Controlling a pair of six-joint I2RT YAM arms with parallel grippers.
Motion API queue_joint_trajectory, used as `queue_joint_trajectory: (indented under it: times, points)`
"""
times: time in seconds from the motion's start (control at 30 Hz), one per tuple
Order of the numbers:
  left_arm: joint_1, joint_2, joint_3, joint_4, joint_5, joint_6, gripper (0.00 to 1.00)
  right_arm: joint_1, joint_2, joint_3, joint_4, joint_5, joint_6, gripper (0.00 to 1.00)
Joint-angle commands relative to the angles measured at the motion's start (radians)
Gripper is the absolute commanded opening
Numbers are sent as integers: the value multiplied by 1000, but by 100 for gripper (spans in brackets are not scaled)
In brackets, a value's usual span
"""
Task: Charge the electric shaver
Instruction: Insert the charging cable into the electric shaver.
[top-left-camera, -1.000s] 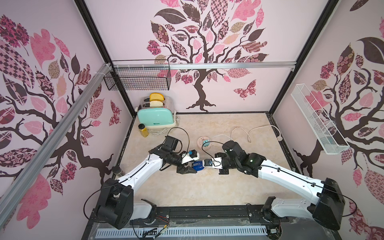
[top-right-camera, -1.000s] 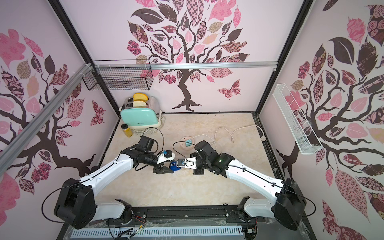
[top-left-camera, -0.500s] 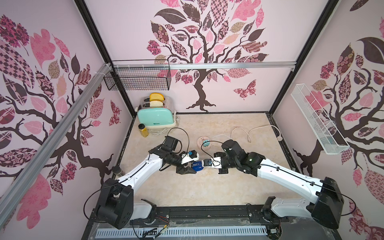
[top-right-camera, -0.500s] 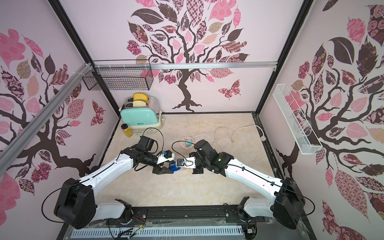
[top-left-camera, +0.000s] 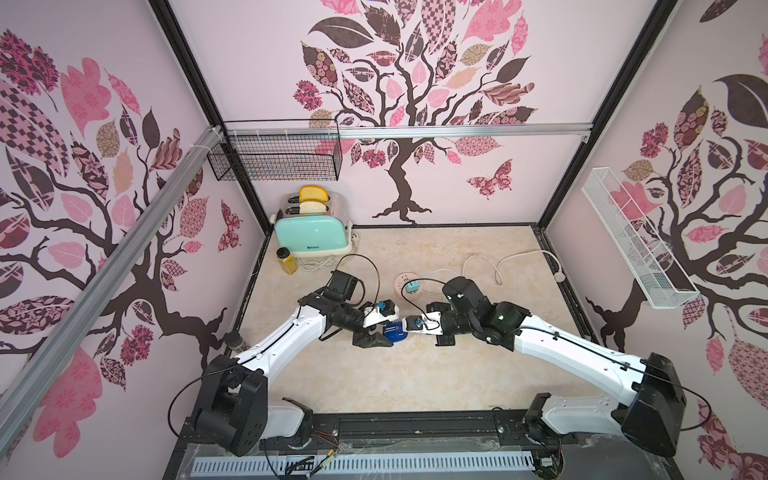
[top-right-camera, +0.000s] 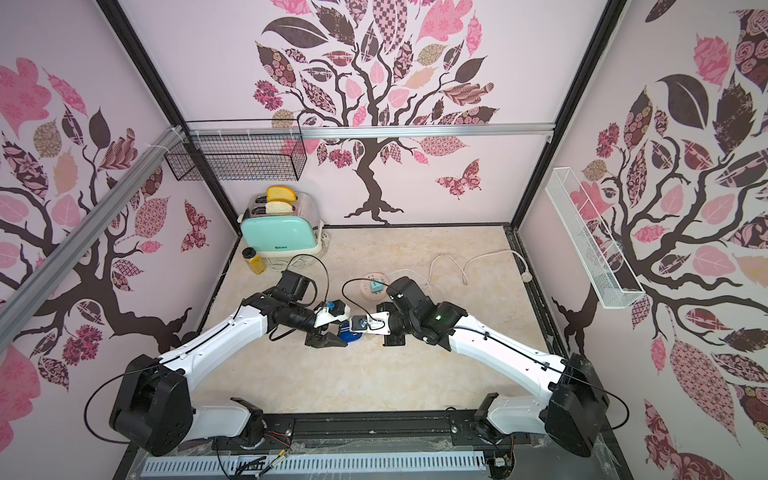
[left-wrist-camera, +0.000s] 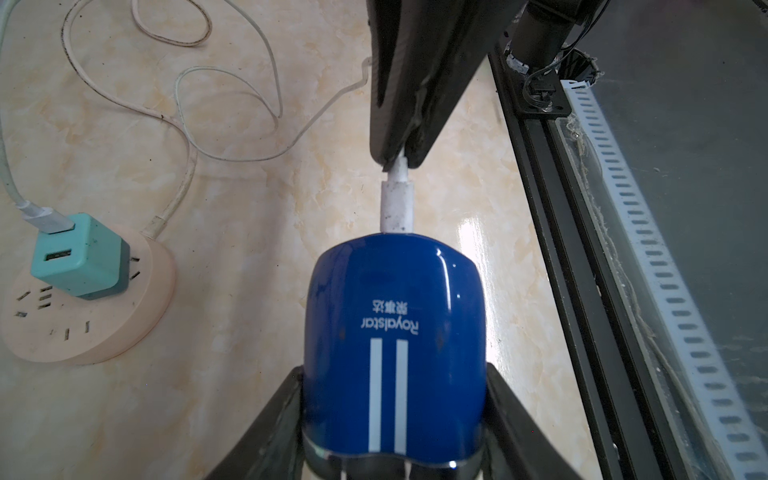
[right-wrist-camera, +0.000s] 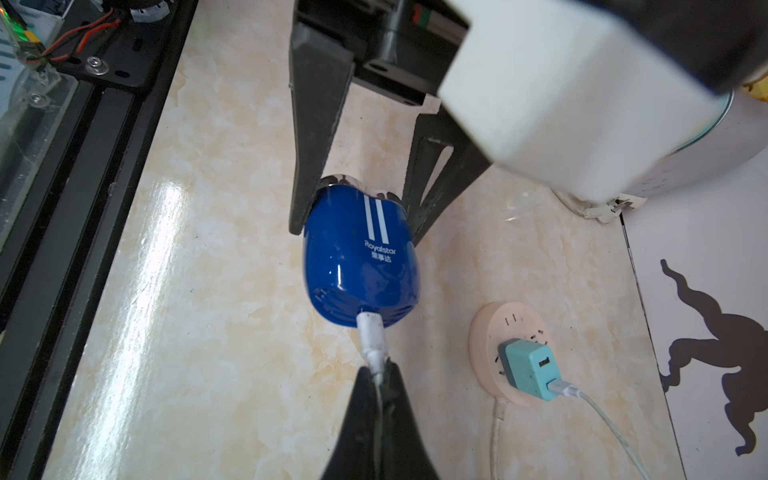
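A mock home kitchen built inside a robot test booth; pink tree-decal walls (top-left-camera: 415, 83) sit between black frame posts (top-left-camera: 195, 83); a mint toaster (top-left-camera: 311, 237) holding bread stands far left on the marble-look counter (top-left-camera: 415, 374); a black wire basket (top-left-camera: 274, 160) hangs above it; two white robot arms (top-left-camera: 282, 345) rise from the near rail (top-left-camera: 415, 427).

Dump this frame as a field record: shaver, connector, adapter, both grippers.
electric shaver: blue, clamped between the left gripper's fingers, silver head toward that gripper
left gripper: shut on the electric shaver
right gripper: shut on the charging connector
charging connector: white, meets the shaver's rear end; looks inserted, depth unclear
teal adapter: plugged into the power strip
USB plug: in one adapter port, other port free
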Motion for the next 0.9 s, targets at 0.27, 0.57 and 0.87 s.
queue_joint_trajectory:
  times: [0.27, 0.57, 0.87]
  points:
    - [-13, -61, -3, 205, 151, -133, 0, 30, 2, -75, 172, -97, 114, 0]
    - [-13, -72, -15, 179, 151, -118, 0, 30, 21, -170, 267, -85, 142, 0]
    - [-13, -99, -34, 186, 152, -109, 0, 23, -11, -204, 299, -90, 156, 0]
